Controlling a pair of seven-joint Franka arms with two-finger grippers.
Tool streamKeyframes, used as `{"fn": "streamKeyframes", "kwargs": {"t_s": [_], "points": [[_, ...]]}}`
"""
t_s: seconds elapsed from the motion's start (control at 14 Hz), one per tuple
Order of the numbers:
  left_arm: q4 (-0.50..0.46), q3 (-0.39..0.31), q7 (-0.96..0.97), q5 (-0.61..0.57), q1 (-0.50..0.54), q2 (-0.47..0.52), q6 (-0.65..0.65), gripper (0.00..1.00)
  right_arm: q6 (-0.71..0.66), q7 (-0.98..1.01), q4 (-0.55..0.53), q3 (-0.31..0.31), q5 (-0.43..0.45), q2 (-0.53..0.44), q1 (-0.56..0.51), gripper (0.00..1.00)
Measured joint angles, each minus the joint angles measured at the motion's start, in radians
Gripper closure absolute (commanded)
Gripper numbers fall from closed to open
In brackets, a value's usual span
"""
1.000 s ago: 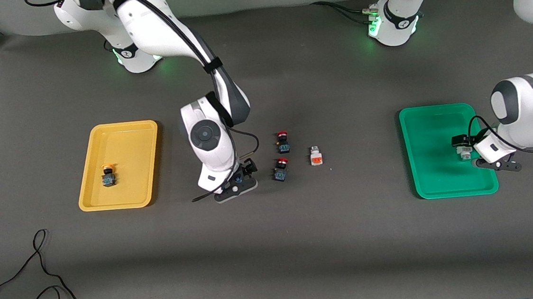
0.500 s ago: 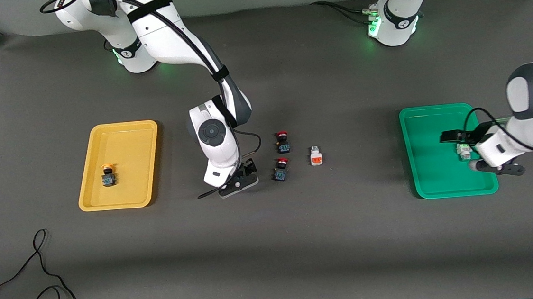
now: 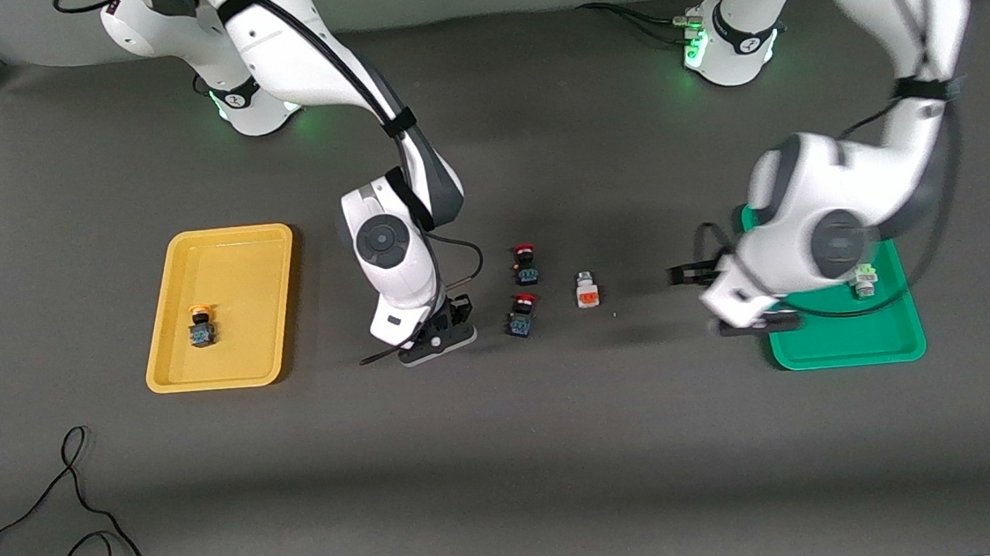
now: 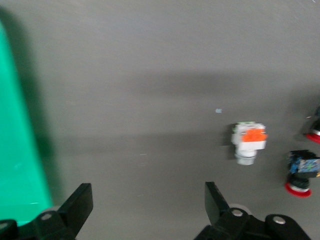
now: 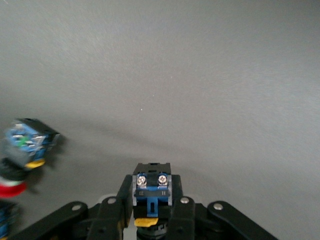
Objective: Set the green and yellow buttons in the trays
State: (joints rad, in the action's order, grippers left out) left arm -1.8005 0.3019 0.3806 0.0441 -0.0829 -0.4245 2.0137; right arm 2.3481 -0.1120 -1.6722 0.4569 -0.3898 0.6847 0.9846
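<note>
Illumination was even and moderately bright from overhead, and the dark table (image 3: 509, 454) showed no glare, only soft shadows beneath the arms and a broad dim band across its part nearest the front camera. Green status lights glowed at both arm bases. The left arm (image 3: 818, 235) was smeared by motion blur in the front view, the left wrist view was blurred throughout, including the green tray (image 4: 17, 165), and the right wrist view was sharp centrally with a blurred button (image 5: 22, 150) at its edge.
</note>
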Motion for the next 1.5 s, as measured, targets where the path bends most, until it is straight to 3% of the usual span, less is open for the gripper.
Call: {"fn": "streamKeyframes", "kwargs": {"t_s": [0.29, 0.64, 0.93, 1.14, 1.21, 1.36, 1.43, 1.5], "points": [[-0.014, -0.002, 0.104, 0.000, -0.101, -0.131, 0.219, 0.00, -0.278, -0.016, 0.073, 0.101, 0.000, -0.129, -0.001, 0.77], [-0.013, -0.004, 0.175, 0.000, -0.147, -0.217, 0.338, 0.00, -0.508, 0.038, 0.067, 0.323, 0.047, -0.238, -0.007, 0.77], [-0.012, -0.004, 0.211, 0.000, -0.164, -0.219, 0.345, 0.00, -0.517, 0.257, -0.052, 0.490, 0.057, -0.265, -0.019, 0.77], [-0.012, -0.005, 0.254, -0.004, -0.200, -0.221, 0.349, 0.01, -0.345, 0.372, -0.228, 0.534, 0.034, -0.271, -0.030, 0.77], [-0.012, -0.006, 0.264, -0.014, -0.210, -0.223, 0.349, 0.12, -0.251, 0.403, -0.310, 0.532, -0.001, -0.270, -0.029, 0.77], [-0.012, -0.009, 0.280, -0.054, -0.216, -0.235, 0.355, 0.70, -0.083, 0.476, -0.459, 0.524, -0.089, -0.262, -0.017, 0.77], [-0.012, -0.011, 0.284, -0.072, -0.215, -0.242, 0.362, 0.92, -0.024, 0.510, -0.511, 0.518, -0.130, -0.255, -0.012, 0.77], [-0.012, -0.014, 0.284, -0.079, -0.215, -0.248, 0.368, 1.00, 0.007, 0.537, -0.543, 0.510, -0.168, -0.244, -0.009, 0.77]]}}
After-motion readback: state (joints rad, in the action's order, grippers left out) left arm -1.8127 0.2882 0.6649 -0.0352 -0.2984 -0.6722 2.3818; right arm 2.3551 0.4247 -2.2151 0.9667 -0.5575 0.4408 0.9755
